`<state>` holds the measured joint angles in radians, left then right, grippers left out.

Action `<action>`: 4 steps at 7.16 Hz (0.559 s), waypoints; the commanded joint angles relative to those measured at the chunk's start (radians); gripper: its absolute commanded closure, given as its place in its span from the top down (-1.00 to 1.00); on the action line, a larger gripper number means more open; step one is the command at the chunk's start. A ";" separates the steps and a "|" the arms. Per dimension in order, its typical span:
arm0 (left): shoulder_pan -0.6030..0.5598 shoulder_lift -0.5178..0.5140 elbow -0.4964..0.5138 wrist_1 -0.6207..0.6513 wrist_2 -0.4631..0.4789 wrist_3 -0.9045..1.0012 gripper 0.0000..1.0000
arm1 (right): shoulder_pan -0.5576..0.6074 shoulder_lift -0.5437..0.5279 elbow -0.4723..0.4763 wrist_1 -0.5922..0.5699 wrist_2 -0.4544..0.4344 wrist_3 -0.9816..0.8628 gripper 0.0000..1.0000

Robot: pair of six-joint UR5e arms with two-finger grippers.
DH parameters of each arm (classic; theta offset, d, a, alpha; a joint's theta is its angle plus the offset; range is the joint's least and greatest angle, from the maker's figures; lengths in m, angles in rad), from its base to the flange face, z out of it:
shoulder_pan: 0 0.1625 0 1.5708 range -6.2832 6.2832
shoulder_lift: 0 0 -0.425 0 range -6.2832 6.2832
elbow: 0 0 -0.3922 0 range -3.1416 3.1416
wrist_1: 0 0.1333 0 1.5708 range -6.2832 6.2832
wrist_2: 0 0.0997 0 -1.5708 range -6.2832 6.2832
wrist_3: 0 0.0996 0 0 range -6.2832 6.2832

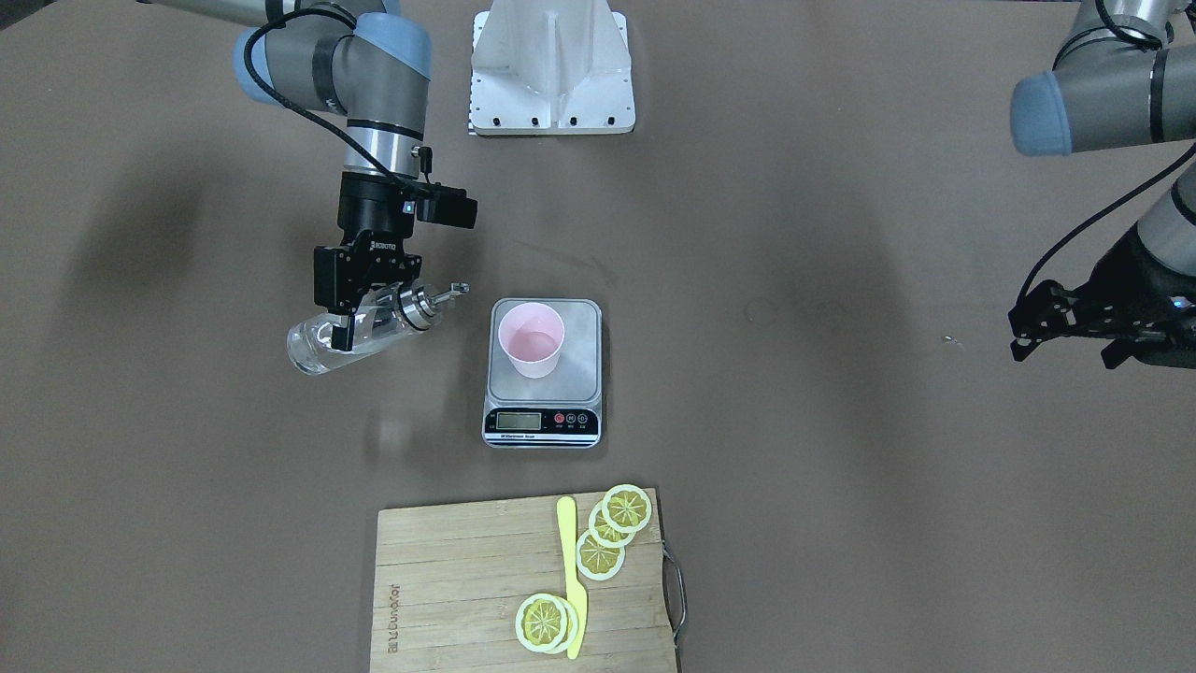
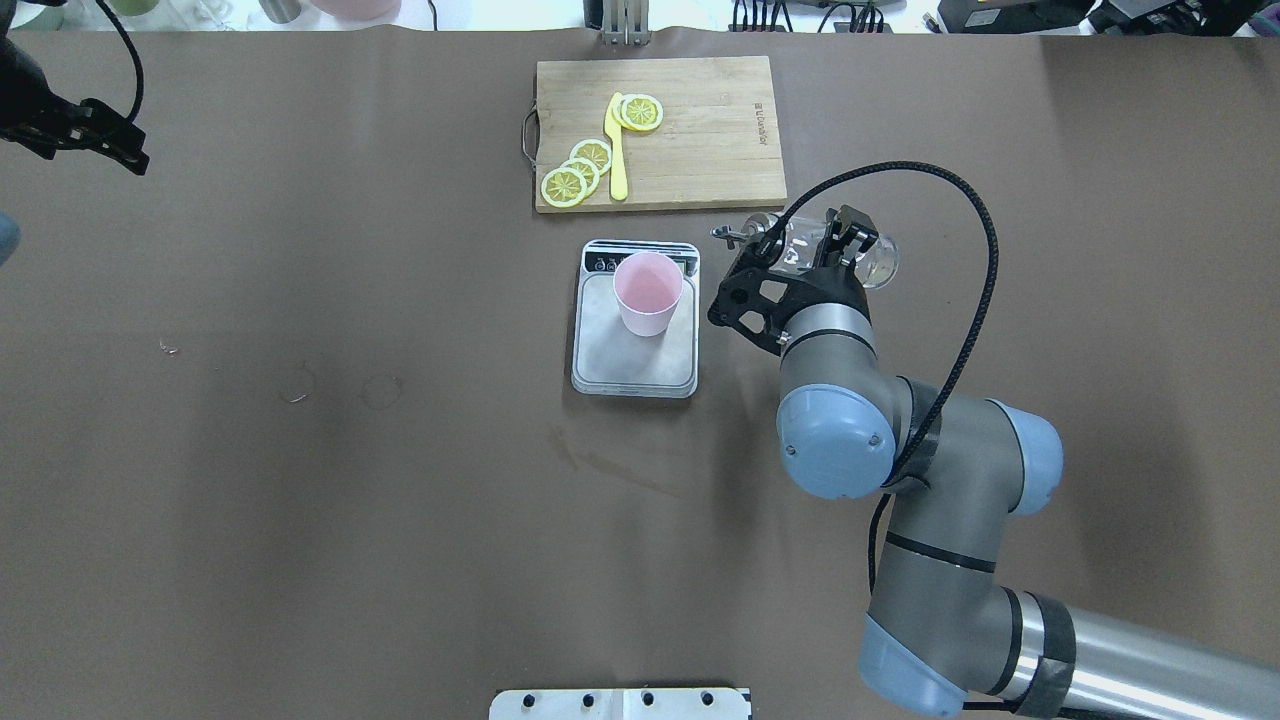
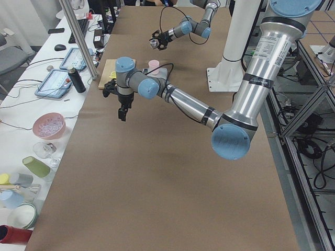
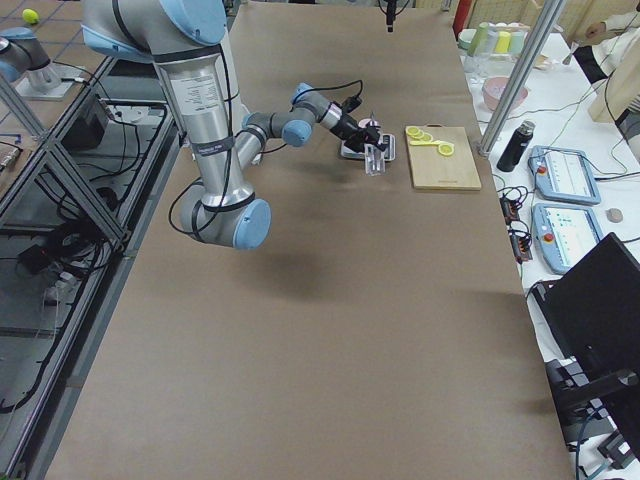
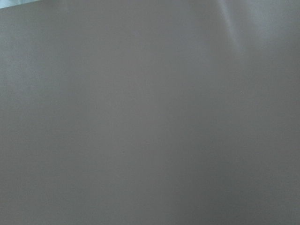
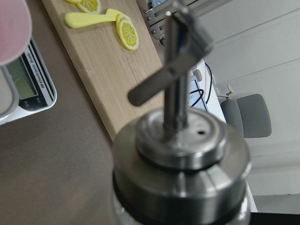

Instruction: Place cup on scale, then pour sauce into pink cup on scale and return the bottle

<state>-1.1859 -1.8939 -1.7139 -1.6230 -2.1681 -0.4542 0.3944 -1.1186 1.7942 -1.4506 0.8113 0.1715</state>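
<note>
The pale pink cup (image 1: 531, 341) stands upright on the scale (image 1: 581, 374) at the table's middle; both also show in the overhead view, cup (image 2: 648, 292) on scale (image 2: 640, 372). My right gripper (image 1: 348, 329) is shut on the clear glass bottle (image 1: 313, 350), held above the table beside the scale and tilted almost level. Its metal spout (image 1: 455, 291) points toward the cup but stops short of the scale's edge. The right wrist view shows the bottle's cap (image 6: 180, 154) close up. My left gripper (image 1: 1028, 325) is open and empty, far off to the side.
A wooden cutting board (image 1: 467, 579) with lemon slices (image 1: 612, 533) and a yellow knife (image 1: 572, 579) lies just beyond the scale's display side. The robot's white base mount (image 1: 551, 65) stands at the table's edge. The left wrist view shows only brown table.
</note>
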 commanded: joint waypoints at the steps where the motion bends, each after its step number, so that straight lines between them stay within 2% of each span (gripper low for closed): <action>1: 0.002 0.007 0.005 -0.011 0.002 0.000 0.98 | -0.005 0.062 -0.108 -0.019 -0.058 -0.053 -1.00; 4: 0.005 0.007 0.022 -0.012 0.008 0.002 0.98 | -0.020 0.060 -0.134 -0.031 -0.174 -0.248 -1.00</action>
<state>-1.1820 -1.8869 -1.6980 -1.6349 -2.1609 -0.4527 0.3811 -1.0605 1.6717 -1.4722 0.6795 0.0031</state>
